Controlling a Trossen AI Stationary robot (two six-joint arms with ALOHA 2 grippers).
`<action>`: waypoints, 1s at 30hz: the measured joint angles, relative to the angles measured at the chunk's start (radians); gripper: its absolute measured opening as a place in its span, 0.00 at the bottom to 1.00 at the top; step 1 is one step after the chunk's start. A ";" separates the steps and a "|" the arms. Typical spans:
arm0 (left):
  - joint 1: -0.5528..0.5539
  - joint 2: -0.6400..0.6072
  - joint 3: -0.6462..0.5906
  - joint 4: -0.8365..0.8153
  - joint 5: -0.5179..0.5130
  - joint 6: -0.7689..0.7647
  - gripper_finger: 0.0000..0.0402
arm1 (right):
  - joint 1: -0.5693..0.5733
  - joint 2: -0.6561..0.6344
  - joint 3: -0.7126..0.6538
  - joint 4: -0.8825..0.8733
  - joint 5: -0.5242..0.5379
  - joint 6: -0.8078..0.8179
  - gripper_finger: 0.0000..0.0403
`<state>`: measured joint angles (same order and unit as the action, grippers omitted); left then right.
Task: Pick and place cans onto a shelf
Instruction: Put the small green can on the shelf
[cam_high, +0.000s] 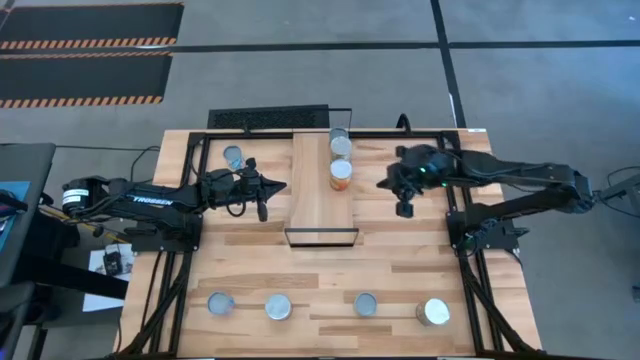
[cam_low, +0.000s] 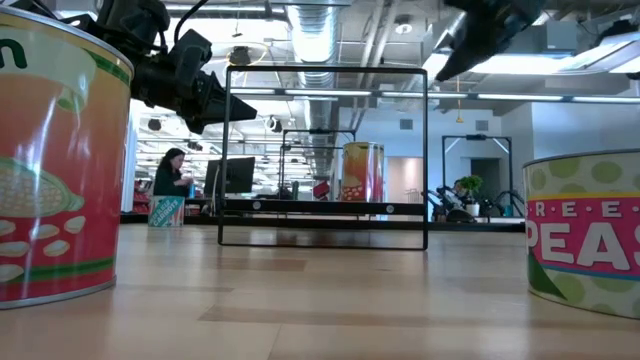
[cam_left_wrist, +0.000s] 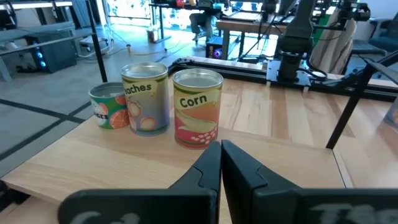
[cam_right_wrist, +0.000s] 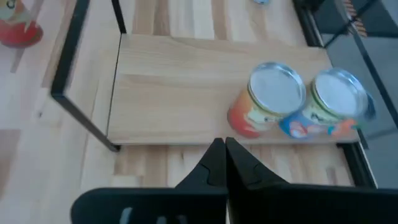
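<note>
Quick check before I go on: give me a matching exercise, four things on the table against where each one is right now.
Things
1. Corn can
2. left claw
3. right claw
4. row of four cans

Places
A. on the tabletop, along the edge nearest the low camera
B. shut and empty, just right of the shelf
C. standing on the shelf beside two other cans
D. shut and empty, just left of the shelf

Pairs: 1-C, 2-D, 3-B, 4-A
</note>
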<state>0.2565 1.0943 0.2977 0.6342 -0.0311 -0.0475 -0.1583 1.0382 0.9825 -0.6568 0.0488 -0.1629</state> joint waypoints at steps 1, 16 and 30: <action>0.000 0.000 0.000 0.000 0.000 0.000 0.00 | 0.034 -0.010 0.000 -0.020 0.037 0.027 0.01; 0.000 0.000 0.000 0.012 0.001 -0.013 0.00 | 0.472 0.068 -0.001 -0.020 0.220 0.347 0.02; -0.001 0.000 0.000 0.005 0.003 -0.017 0.00 | 0.573 0.347 -0.001 0.090 0.079 0.426 0.21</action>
<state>0.2554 1.0939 0.2974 0.6395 -0.0283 -0.0643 0.4145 1.3854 0.9817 -0.5671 0.1279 0.2626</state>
